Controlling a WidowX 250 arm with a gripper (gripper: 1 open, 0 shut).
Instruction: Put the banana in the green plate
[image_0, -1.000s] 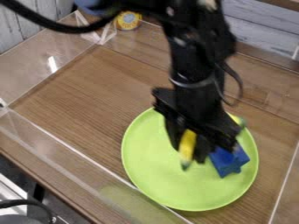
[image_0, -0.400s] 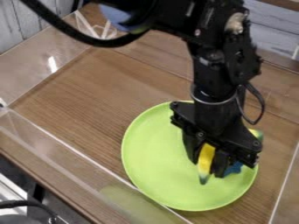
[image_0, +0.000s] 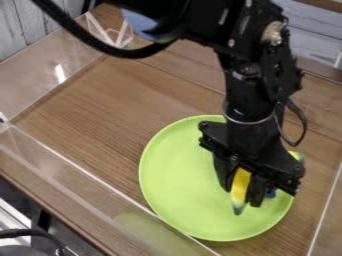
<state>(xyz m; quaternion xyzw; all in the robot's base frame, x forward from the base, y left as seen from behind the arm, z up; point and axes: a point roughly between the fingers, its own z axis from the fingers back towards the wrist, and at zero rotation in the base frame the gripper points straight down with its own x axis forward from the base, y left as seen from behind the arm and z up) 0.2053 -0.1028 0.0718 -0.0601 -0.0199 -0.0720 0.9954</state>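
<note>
Over the green plate (image_0: 181, 175), the claw (image_0: 250, 186) grips the banana (image_0: 239, 191).

Left half of green plate (image_0: 174, 170) bare, free to approach from left and front. Right half crowded: tool (image_0: 249, 186) clamped on banana (image_0: 239, 190), blue block (image_0: 277, 190) just beside it, right of banana. Black arm (image_0: 254, 80) blocks space above plate's right side. Wooden worktop (image_0: 107, 100) left of plate open. Clear wall (image_0: 60, 185) fences near edge.

black jointed arm (image_0: 254, 80), looped black cable (image_0: 297, 120).
</note>
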